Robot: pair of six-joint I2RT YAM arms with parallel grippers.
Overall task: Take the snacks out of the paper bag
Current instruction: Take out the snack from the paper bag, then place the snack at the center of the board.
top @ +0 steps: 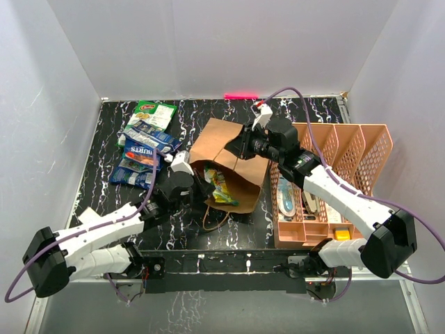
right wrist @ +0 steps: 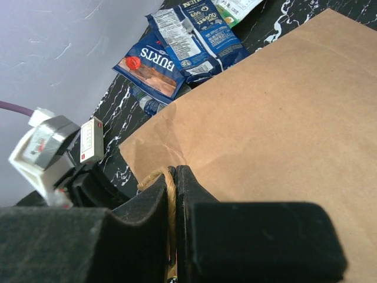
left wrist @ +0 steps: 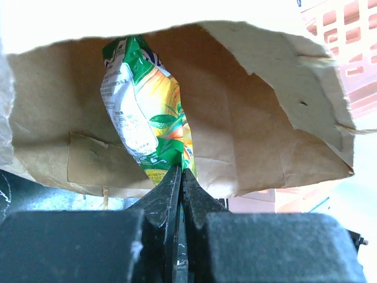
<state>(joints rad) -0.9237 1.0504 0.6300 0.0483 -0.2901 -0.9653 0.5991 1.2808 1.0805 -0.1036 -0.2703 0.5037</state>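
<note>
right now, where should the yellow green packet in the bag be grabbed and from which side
Grip the yellow-green packet by its lower end nearest the mouth of the paper bag, coming straight in through the opening. That thin end points outward; the rest sits deep under the paper. The left fingers pinch it there.

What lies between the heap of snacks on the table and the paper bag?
Only the left arm crosses that strip of black table, seen in the top view; its gripper pinches a snack at the paper bag mouth.

The left claw (left wrist: 180, 175) hides part of the yellow-green packet (left wrist: 147, 118).
</note>
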